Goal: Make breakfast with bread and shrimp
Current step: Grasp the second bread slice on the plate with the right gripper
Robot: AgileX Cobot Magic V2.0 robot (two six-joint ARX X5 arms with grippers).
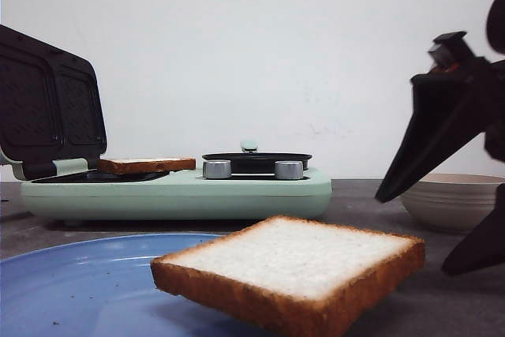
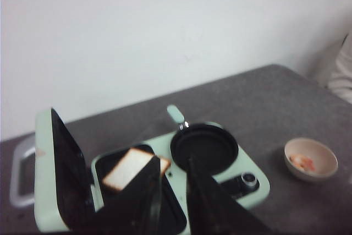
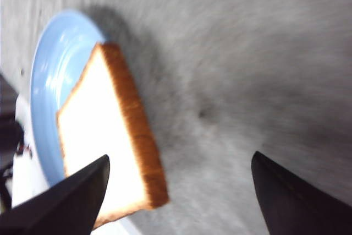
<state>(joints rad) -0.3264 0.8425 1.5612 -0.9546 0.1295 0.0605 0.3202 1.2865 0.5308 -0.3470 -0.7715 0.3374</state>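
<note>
One slice of bread point(image 1: 296, 262) lies on the blue plate point(image 1: 87, 282), its right corner hanging over the rim; the right wrist view shows the same bread point(image 3: 102, 136) partly off the plate point(image 3: 55, 64). My right gripper point(image 1: 412, 234) hangs just right of it, open wide and empty point(image 3: 180, 160). A second slice point(image 1: 146, 165) rests in the left well of the pale green sandwich maker point(image 1: 181, 195). Back in front of that maker, my left gripper point(image 2: 174, 159) is slightly open and empty. Shrimp point(image 2: 302, 162) lie in a small bowl point(image 2: 324, 152).
The maker's dark lid point(image 1: 47, 108) stands open at the far left. A round black pan point(image 2: 204, 148) with a pale green handle point(image 2: 176, 114) fills its right side, and two metal knobs point(image 1: 252, 169) face front. The beige bowl point(image 1: 450, 203) sits behind my right gripper.
</note>
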